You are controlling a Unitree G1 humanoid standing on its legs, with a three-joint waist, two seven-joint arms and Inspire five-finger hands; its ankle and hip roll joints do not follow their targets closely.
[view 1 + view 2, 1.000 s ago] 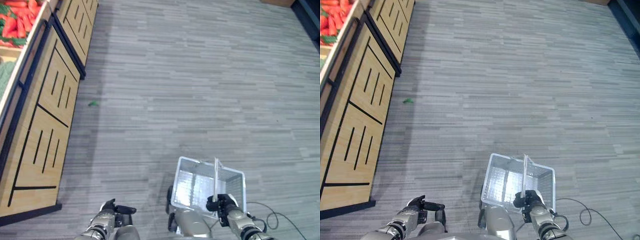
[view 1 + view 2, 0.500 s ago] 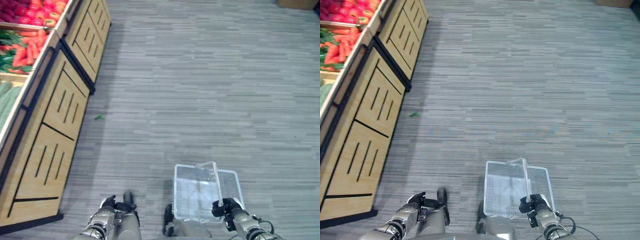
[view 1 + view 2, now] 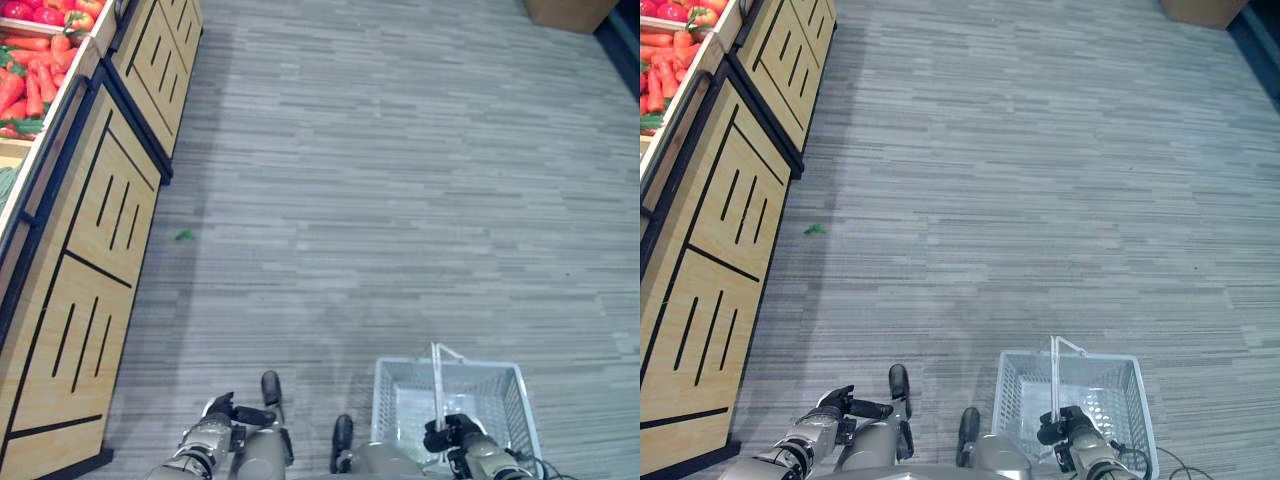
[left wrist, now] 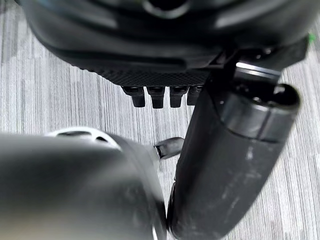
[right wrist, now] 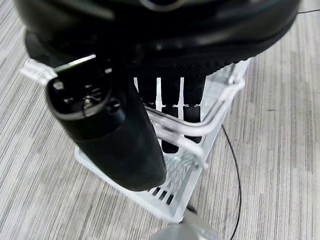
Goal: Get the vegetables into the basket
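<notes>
An empty white wire basket (image 3: 480,395) hangs low over the floor on my right side. Its thin handle (image 3: 436,378) rises to my right hand (image 3: 452,437), whose fingers (image 5: 170,107) curl round the handle wires (image 5: 200,127). Orange carrots (image 3: 32,78) lie in a bin of the wooden produce stand (image 3: 90,225) at the far left, with red vegetables (image 3: 40,8) in the bin beyond and green ones (image 3: 8,183) nearer. My left hand (image 3: 226,414) sits low at the lower left, well short of the stand, its fingers (image 4: 157,96) open and holding nothing.
A small green scrap (image 3: 185,235) lies on the grey plank floor beside the stand. A brown box (image 3: 565,12) stands at the far right corner. Wide floor stretches ahead between the stand and the box.
The whole picture has shifted with the camera. The basket stays hanging from my right hand and now sits further right and more level. The left hand is unchanged.
</notes>
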